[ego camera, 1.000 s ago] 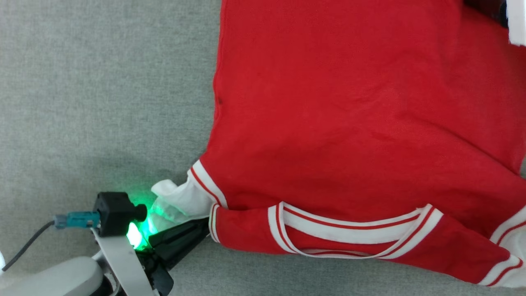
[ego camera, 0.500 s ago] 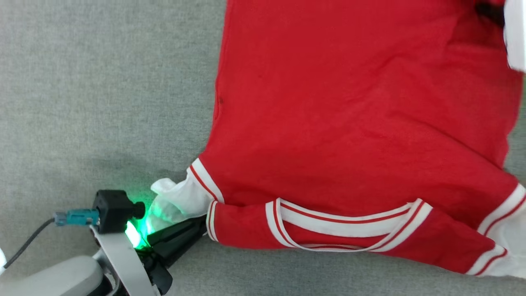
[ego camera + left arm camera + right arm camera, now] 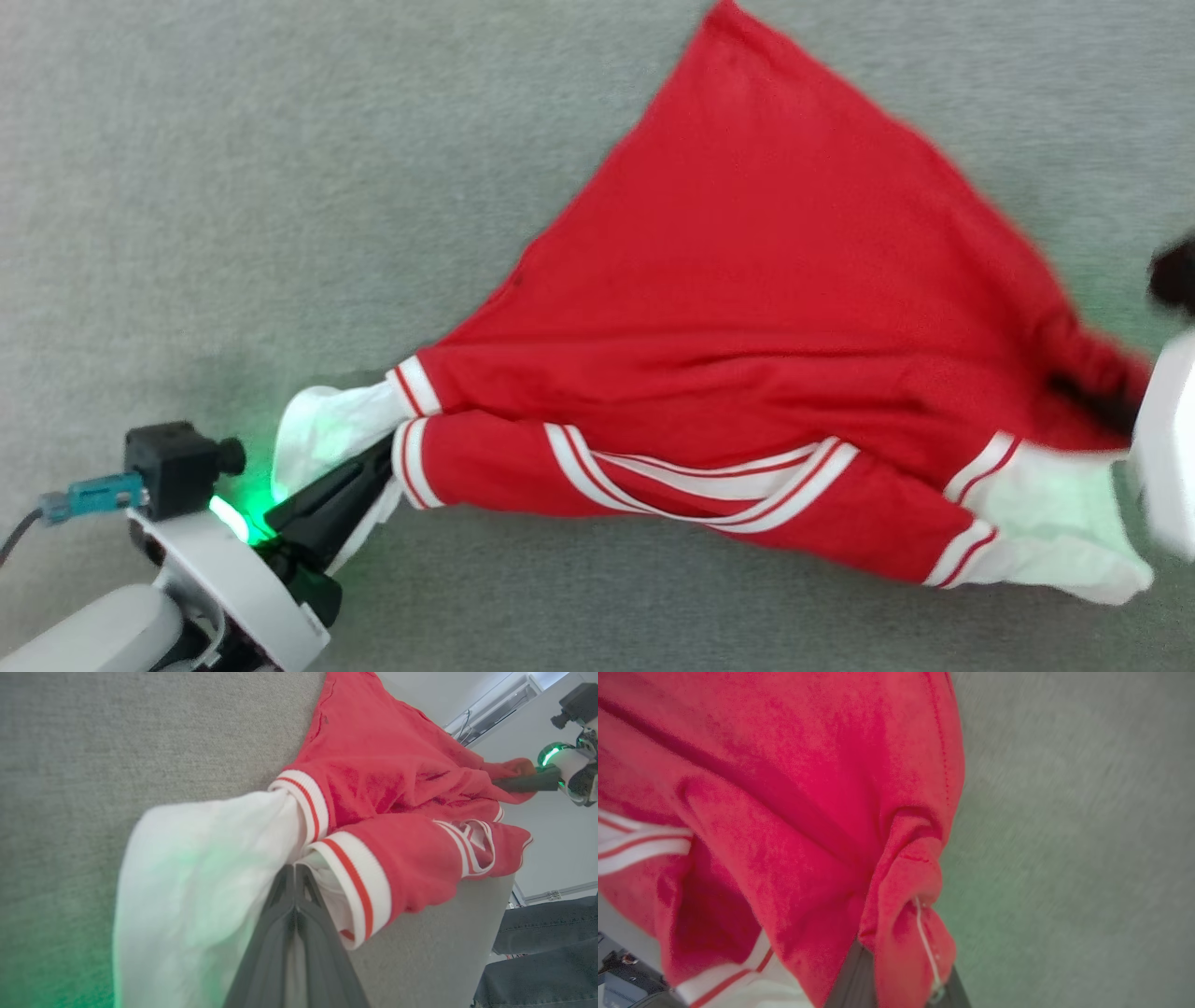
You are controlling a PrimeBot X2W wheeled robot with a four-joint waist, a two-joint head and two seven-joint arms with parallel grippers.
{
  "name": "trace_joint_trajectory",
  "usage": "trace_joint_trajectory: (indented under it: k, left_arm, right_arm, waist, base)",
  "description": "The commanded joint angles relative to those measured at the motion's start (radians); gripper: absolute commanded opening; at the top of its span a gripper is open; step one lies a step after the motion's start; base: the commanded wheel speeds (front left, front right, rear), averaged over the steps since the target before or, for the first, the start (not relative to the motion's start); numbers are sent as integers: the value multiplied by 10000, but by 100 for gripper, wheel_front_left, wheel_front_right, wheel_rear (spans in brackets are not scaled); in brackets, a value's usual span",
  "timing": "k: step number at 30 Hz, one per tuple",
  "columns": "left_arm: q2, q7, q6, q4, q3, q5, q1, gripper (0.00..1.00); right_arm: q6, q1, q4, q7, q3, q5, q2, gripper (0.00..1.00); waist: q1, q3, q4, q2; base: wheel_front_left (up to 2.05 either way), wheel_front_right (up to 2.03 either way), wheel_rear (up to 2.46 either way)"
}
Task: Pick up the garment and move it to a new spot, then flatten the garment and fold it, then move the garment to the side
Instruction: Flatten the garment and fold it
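Observation:
The garment [image 3: 747, 308], red with white sleeves and striped trim, lies pulled into a triangle on the grey surface, collar edge toward me. My left gripper [image 3: 378, 457] is shut on its white sleeve beside the striped shoulder band; the left wrist view shows the closed fingertips [image 3: 294, 870] buried in white cloth of the garment [image 3: 397, 779]. My right gripper [image 3: 1069, 387] is shut on bunched red fabric at the right side. In the right wrist view the garment [image 3: 808, 788] folds over the right gripper [image 3: 903, 963]. The left wrist view also shows the right gripper [image 3: 502, 783] pinching red cloth.
The grey fabric-covered table [image 3: 233, 187] stretches wide to the left and beyond the garment. In the left wrist view the table edge [image 3: 507, 891] drops off, and a person's legs in jeans [image 3: 537, 952] stand just beyond it.
The right gripper has shut on the garment's right side. The garment, spread broad before, is now drawn into a triangle between both grippers. The picture has shifted and is blurred at the right.

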Motion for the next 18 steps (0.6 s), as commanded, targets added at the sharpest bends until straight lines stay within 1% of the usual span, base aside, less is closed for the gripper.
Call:
trace_joint_trajectory:
  k: [1, 4, 6, 9, 12, 15, 17, 18]
  left_arm:
    - [6, 12, 53, 87, 217, 98, 256, 0]
    - [57, 11, 53, 95, 559, 295, 655, 0]
    - [66, 13, 54, 148, 734, 397, 839, 0]
    - [50, 12, 76, 296, 907, 536, 1004, 0]
    - [15, 12, 99, 456, 945, 675, 1068, 0]
    - [-8, 14, 95, 542, 968, 697, 1101, 0]
    - [15, 13, 91, 567, 970, 712, 1101, 0]
    - [32, 15, 89, 578, 971, 716, 1104, 0]
  right_arm:
    - [-15, 793, -322, -94, -171, -92, 204, 0]
    - [-15, 2470, -1070, -167, -334, -310, 586, 0]
    - [-15, 3409, -1477, -226, -244, -425, 859, 0]
    - [-15, 4512, -1852, -375, 178, -614, 1336, 0]
    - [-15, 5009, -1856, -704, 831, -901, 1688, 0]
    - [-15, 4914, -1536, -1134, 1399, -1073, 1971, 0]
    - [-15, 4667, -1344, -1442, 1573, -1268, 2024, 0]
    - [-17, 4518, -1264, -1673, 1579, -1372, 2044, 17]
  waist:
    - [0, -470, -529, 0]
    - [0, -517, -673, 0]
    - [0, -516, -732, 0]
    - [0, -502, -746, 0]
    - [0, -482, -743, 0]
    - [0, -463, -773, 0]
    - [0, -444, -791, 0]
    - [0, -440, -796, 0]
  base:
    - [0, 0, 0]
    - [0, 0, 0]
    - [0, 0, 0]
    - [0, 0, 0]
    - [0, 0, 0]
    - [0, 0, 0]
    - [0, 0, 0]
    - [0, 0, 0]
